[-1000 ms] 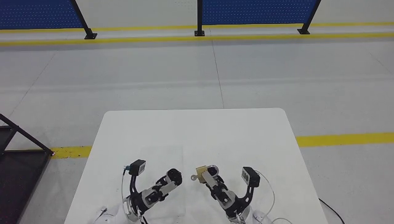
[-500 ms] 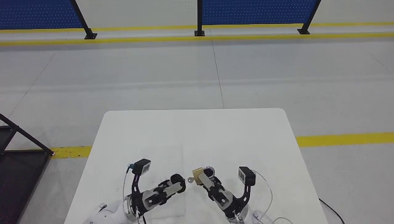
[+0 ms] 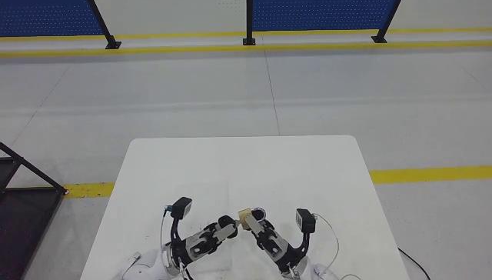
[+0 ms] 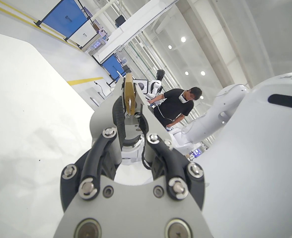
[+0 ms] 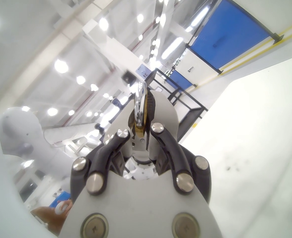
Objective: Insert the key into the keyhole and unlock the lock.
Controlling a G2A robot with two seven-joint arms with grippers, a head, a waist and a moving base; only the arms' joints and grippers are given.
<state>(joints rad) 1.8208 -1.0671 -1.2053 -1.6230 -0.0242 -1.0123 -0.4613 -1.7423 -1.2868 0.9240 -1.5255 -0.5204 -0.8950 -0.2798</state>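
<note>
Since key already sits in padlock held above white counter (image 3: 307, 172), coming move is to grip key and turn it.

- Left pincer (image 4: 128, 88): closing around flat silver key (image 4: 129, 97) head, seen edge-on, long axis running out along fingers.
- Right pincer (image 5: 143, 97): closed on brass padlock with silver shackle (image 5: 139, 115).
- Top view: padlock body sticks out toward left pincer, just beside it; key's silver head between the two.
- Keyhole face: toward left pincer.
- Judgement: key blade is already in keyhole and must be gripped, then turned; slight tilt would jam.
</note>
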